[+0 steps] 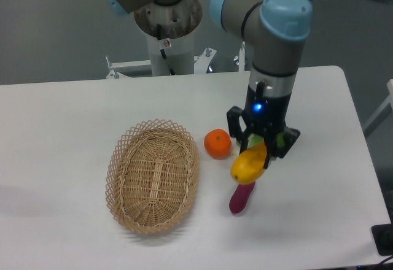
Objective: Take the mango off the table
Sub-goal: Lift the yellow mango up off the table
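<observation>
1 mango (249, 164) in gripper (261, 149)

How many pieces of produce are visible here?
4: mango held in the tool above the table; tangerine beside the basket; sweet potato below the mango; a green vegetable, mostly hidden behind the tool.

One fixed camera, high and in front of the table

We look down at a steep angle from the near edge of the table (73, 110), facing the arm's base column (167, 37) at the upper middle of the frame. We stand close enough that the white top fills most of the picture, its right rounded corner showing at upper right and grey floor behind. No second view is given.
</observation>
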Robot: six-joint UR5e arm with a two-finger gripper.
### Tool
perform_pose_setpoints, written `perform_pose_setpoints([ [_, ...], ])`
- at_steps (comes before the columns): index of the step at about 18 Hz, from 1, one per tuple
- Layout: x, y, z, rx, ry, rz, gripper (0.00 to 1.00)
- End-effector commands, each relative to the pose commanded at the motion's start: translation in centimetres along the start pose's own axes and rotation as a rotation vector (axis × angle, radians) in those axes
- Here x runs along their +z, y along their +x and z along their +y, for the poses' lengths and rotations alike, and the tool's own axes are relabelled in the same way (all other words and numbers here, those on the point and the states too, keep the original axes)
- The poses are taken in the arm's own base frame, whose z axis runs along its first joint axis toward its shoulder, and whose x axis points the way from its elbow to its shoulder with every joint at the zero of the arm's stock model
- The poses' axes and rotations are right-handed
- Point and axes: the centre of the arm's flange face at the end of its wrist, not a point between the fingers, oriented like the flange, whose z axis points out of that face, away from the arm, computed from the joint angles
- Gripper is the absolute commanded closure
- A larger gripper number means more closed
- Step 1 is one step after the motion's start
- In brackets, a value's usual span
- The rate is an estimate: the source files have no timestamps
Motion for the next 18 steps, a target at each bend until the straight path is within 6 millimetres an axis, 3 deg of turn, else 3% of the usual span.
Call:
perform_pose_setpoints([
  [18,-0.66,0.05,0.44,0.033,-0.023,0.002,0.48],
])
